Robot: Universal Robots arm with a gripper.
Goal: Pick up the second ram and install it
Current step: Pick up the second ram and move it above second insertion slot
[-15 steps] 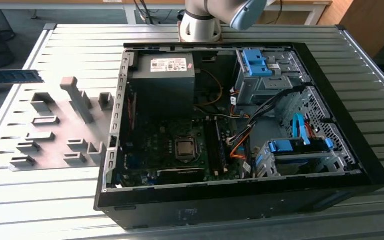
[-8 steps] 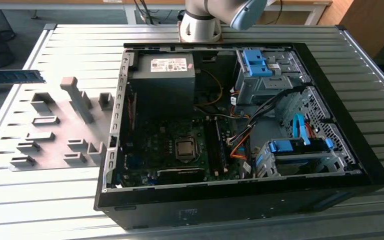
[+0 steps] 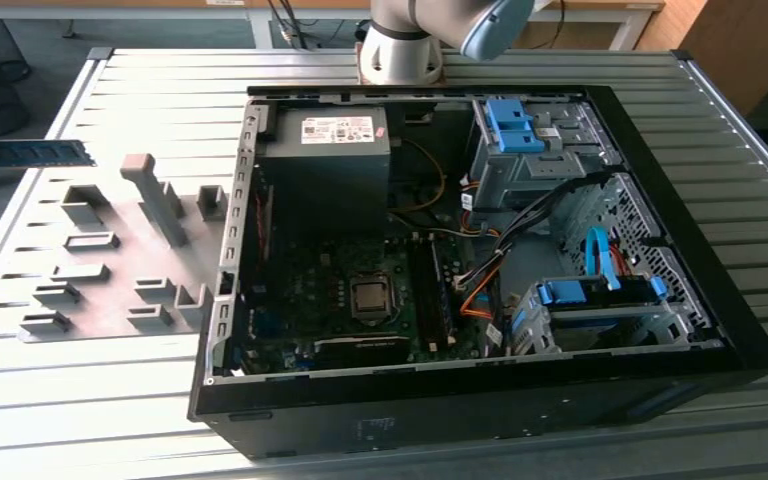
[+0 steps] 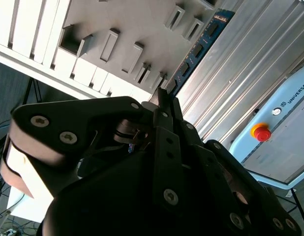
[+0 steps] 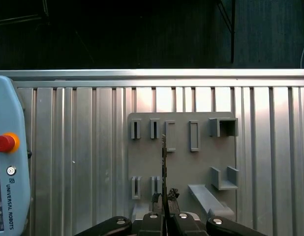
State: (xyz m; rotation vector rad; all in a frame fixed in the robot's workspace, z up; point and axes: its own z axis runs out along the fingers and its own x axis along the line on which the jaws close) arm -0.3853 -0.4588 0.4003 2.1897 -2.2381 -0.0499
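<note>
The ribbed metal surface (image 3: pixel 77 400) carries an open computer case (image 3: pixel 491 405) and a grey tray (image 5: pixel 181 169). At the exterior view's left, the jaws are clenched on one end of the ram (image 3: pixel 40 153), which is in the air near the tray.

ribbed metal table (image 3: pixel 77 420), wood panel (image 3: pixel 738 45) in bg

In the exterior view, even daylight washes the metal table (image 3: pixel 91 400) pale toward nine o'clock; the computer case (image 3: pixel 491 410) interior lies dim.
</note>
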